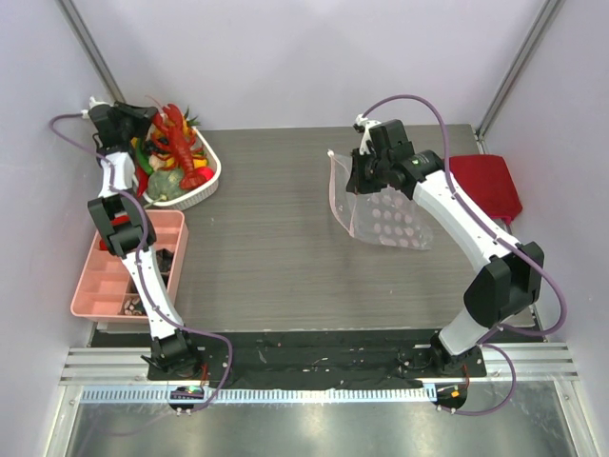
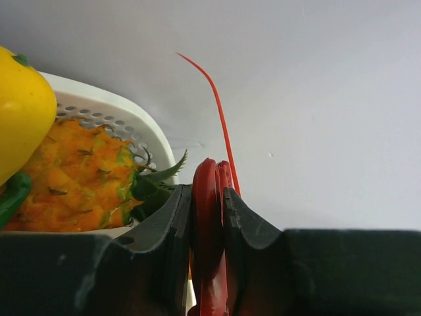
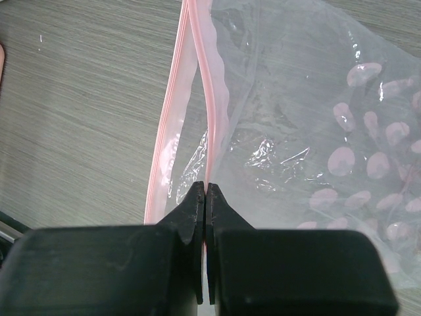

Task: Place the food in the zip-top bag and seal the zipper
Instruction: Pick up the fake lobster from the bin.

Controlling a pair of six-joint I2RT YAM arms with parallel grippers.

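The red lobster lies on top of the toy food in the white basket at the far left. My left gripper is shut on a red part of the lobster, whose thin feeler sticks up. An orange pineapple piece and a yellow piece sit in the basket beside it. My right gripper is shut on the upper pink zipper strip of the dotted zip-top bag, holding the mouth open above the table. The lower lip hangs apart.
A pink compartment tray with small pieces stands at the left edge, near the left arm. A red cloth lies at the right edge behind the right arm. The grey wood tabletop spans between basket and bag.
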